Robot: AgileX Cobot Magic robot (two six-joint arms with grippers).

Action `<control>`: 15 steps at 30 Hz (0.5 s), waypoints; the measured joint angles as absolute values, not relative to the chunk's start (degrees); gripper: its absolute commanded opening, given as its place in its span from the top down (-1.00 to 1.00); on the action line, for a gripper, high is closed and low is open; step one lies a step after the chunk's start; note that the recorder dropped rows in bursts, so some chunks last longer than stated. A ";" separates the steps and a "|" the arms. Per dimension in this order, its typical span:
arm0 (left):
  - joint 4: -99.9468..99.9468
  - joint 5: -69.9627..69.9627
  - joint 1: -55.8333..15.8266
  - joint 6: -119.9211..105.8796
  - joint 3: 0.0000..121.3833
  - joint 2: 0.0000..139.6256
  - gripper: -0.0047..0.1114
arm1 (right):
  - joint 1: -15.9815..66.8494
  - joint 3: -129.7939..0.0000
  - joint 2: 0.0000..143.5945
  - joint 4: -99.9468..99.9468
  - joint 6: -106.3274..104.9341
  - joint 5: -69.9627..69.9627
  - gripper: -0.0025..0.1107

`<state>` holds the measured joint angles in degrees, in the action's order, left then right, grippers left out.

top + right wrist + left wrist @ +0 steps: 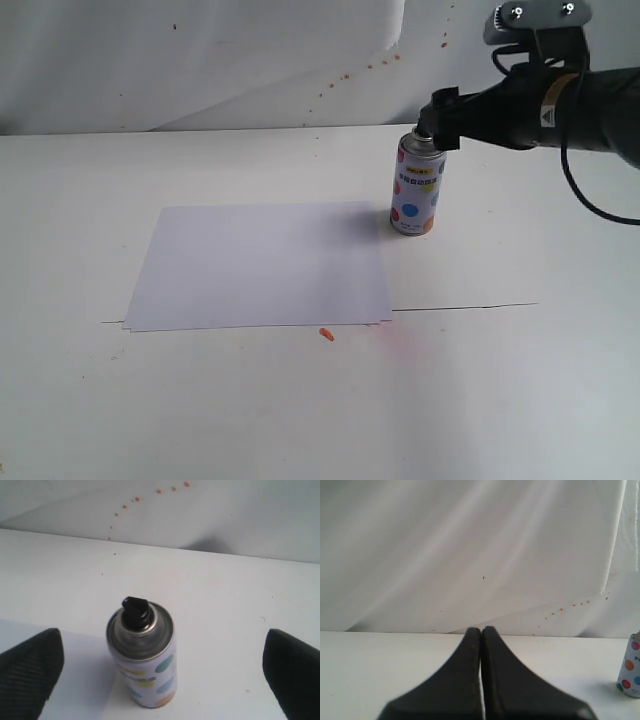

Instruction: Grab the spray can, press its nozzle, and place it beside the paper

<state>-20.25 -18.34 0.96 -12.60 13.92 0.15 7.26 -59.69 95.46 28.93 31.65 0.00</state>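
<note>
Right gripper (161,650): spread wide, fingers either side of spray can (416,190), not touching
Left gripper (481,632): closed, empty
Spray can: upright, just right of paper (260,265)

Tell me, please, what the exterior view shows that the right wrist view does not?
Only the exterior view: the whole paper, an orange scrap on the table before it, and the right arm. Only the right wrist view: the black nozzle, and the right fingers spread wide on either side of the spray can, clear of it. Both: the spray can standing upright, and orange specks on the backdrop.
</note>
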 measured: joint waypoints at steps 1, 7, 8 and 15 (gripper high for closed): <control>-20.25 -18.34 0.96 -12.60 13.92 0.15 0.92 | 8.22 -59.69 93.76 28.80 31.65 -1.24 -0.69; -20.25 -18.34 0.96 -12.60 13.92 0.15 0.92 | 13.74 -59.69 84.59 27.95 31.65 -11.71 0.08; -20.25 -18.34 0.96 -12.60 13.92 0.15 0.92 | 14.14 -59.69 83.25 27.85 31.65 -14.71 0.18; -20.25 -18.34 0.96 -12.60 13.92 0.15 0.92 | 14.66 -59.44 75.79 19.06 21.92 -32.08 0.96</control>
<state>-20.25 -18.34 0.96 -12.60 13.92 0.15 14.66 -59.44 75.79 19.06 21.92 -32.08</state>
